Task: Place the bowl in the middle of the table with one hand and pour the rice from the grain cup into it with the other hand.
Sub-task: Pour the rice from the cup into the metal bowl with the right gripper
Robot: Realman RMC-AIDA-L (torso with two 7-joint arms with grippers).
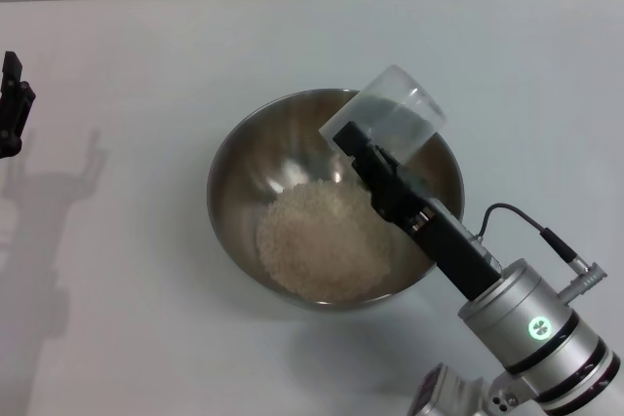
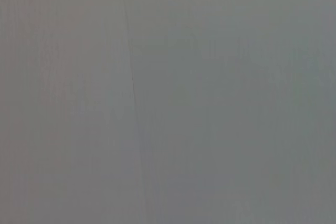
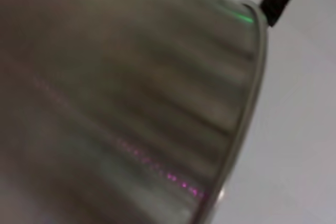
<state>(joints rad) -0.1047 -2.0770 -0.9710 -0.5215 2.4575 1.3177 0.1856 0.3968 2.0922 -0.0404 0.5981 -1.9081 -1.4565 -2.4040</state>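
The steel bowl (image 1: 222,174) stands on the white table (image 1: 117,319), near its middle. A pale heap of rice (image 1: 322,238) lies in the bowl's bottom. My right gripper (image 1: 369,150) reaches in over the bowl's near right rim and is shut on the clear grain cup (image 1: 398,112). The cup is tipped on its side above the bowl's far right part, and I see no grains in it. The right wrist view is filled by the bowl's brushed outer wall (image 3: 131,103) and thin rim (image 3: 253,82). My left gripper (image 1: 12,109) hangs at the far left edge, well away from the bowl.
A black cable (image 1: 517,213) loops from the right wrist beside the bowl. Bare white table (image 3: 304,140) lies all around the bowl. The left wrist view shows only a plain grey surface.
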